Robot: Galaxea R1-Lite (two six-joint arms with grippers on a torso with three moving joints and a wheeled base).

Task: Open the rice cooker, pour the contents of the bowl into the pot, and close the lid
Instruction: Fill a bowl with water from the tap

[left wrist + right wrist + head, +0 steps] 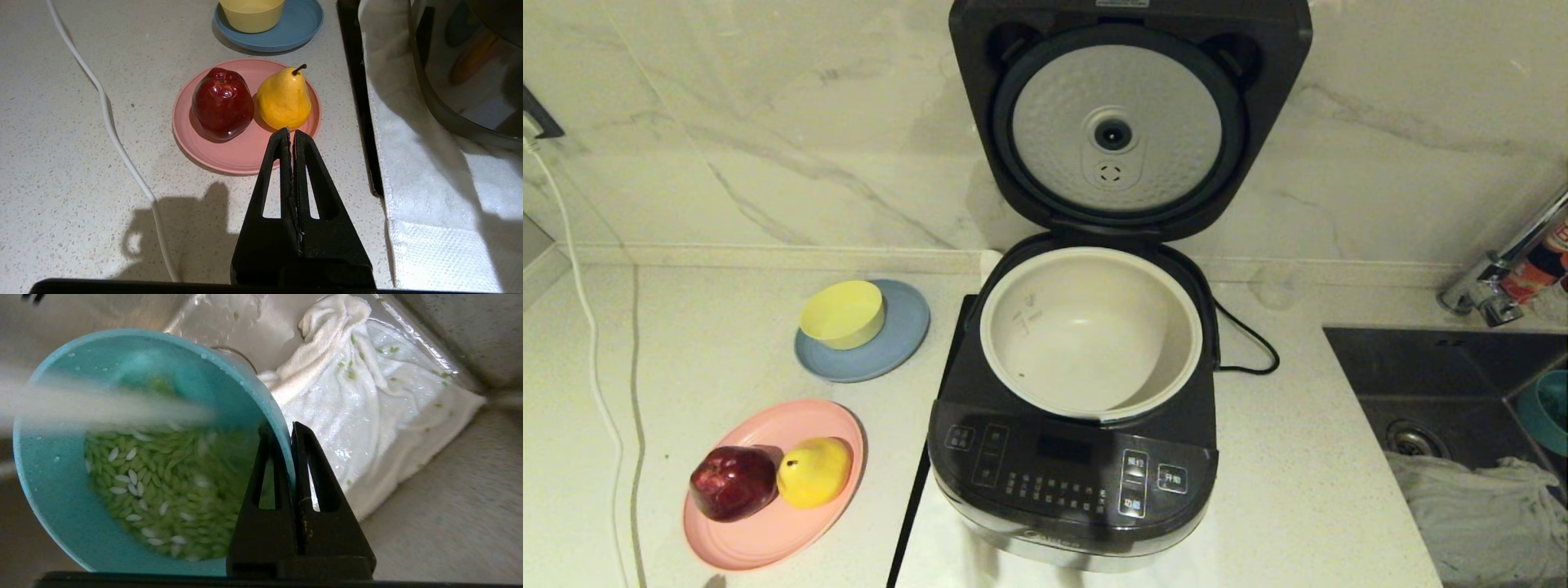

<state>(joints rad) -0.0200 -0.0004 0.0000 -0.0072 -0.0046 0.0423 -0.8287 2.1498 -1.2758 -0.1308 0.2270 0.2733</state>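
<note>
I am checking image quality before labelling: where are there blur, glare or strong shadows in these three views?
Right wrist view: a pale blurred streak crosses the bowl, and the contents are soft near it; the wet cloth shines. Left wrist view: the left gripper casts a dark shadow on the counter. Head view: the rice cooker panel reflects light.
</note>
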